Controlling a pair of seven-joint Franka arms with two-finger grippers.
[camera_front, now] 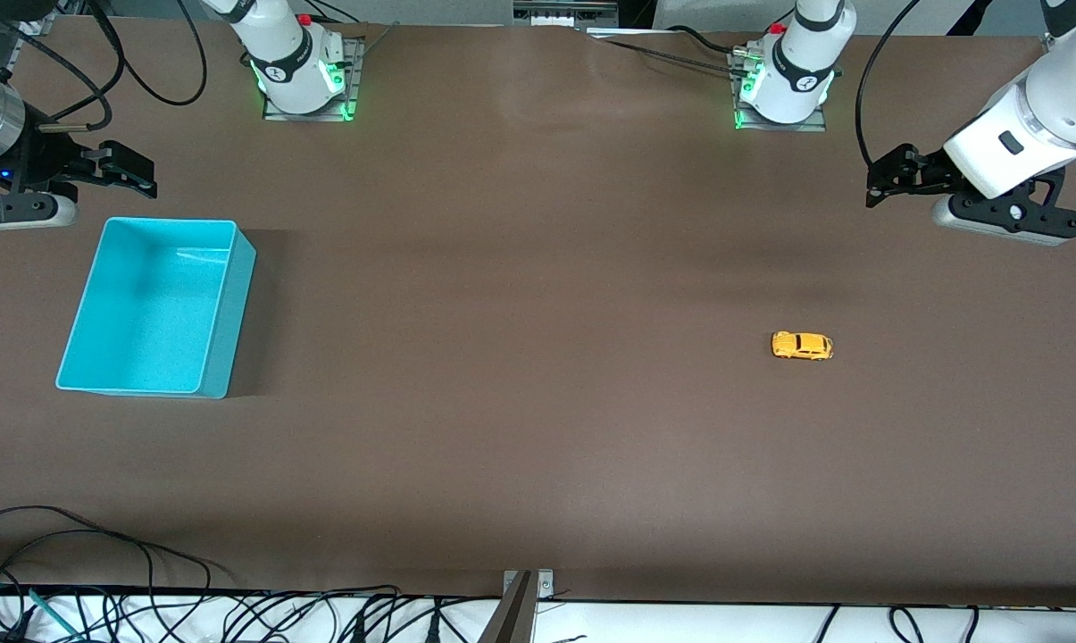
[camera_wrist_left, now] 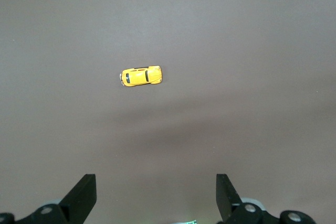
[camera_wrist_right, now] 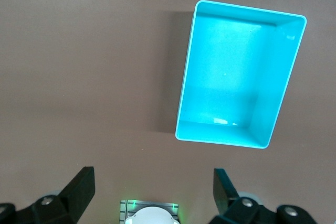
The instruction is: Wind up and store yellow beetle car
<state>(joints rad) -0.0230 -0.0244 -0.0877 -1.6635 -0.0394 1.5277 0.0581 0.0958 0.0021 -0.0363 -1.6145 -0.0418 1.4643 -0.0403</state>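
Note:
The yellow beetle car (camera_front: 802,346) stands on its wheels on the brown table toward the left arm's end; in the left wrist view the car (camera_wrist_left: 141,76) lies well ahead of the fingers. My left gripper (camera_front: 888,179) hangs open and empty in the air over the table at that end, apart from the car; the left gripper (camera_wrist_left: 156,192) has only bare table between its fingers. My right gripper (camera_front: 137,172) is open and empty, up in the air by the turquoise bin (camera_front: 238,295). In the right wrist view the right gripper (camera_wrist_right: 154,187) also holds nothing.
The turquoise bin (camera_wrist_right: 241,72) is empty and sits toward the right arm's end of the table. Both arm bases (camera_front: 301,67) (camera_front: 788,76) stand along the table's edge farthest from the front camera. Cables (camera_front: 73,545) trail along the nearest edge.

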